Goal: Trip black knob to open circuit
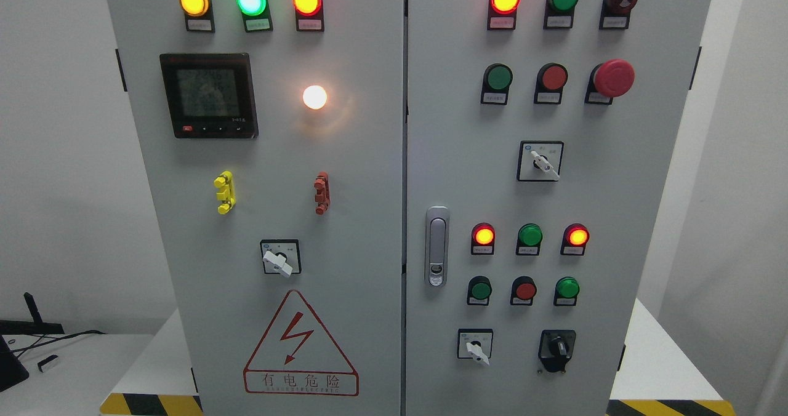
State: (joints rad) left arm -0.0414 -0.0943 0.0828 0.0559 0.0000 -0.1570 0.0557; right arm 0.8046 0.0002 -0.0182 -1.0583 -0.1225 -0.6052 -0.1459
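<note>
A grey electrical cabinet (369, 157) with two doors fills the head view. The black knob (558, 346) sits low on the right door, on a black base, with its handle standing roughly upright. Neither of my arms nor hands shows anywhere in the picture.
White-handled selector switches (277, 259), (476, 347), (544, 163) sit on both doors. Lit lamps and push buttons fill the right door, with a red mushroom button (613, 78) above. A silver door latch (436, 245) is near the seam. A meter display (208, 95) is at upper left.
</note>
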